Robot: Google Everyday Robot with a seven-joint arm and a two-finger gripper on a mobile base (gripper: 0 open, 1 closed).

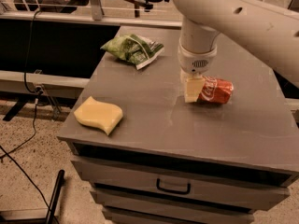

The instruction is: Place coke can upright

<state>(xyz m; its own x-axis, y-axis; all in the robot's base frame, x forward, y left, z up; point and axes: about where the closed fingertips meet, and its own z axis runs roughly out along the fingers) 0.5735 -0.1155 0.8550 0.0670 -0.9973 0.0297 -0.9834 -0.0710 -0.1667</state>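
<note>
a: where is the coke can (216, 90) seen?
b: it is seen lying on its side on the grey cabinet top (149, 125), at three o'clock of the gripper (193, 90), which is held low at its nine o'clock end.
a: is anything gripped?
b: that cannot be told.

coke can (217, 90) on cabinet (224, 132), gripper (192, 90) at its left; sponge (98, 115) front-left, bag (132, 49) behind

I see the coke can (216, 90) as red with white script, lying on a plain grey cabinet top (154, 120). My gripper (192, 91), cream-yellow under a white arm (233, 17), sits at the can's end nearest the pale yellow sponge (98, 115). The bag (132, 49) is green with white patches.
</note>
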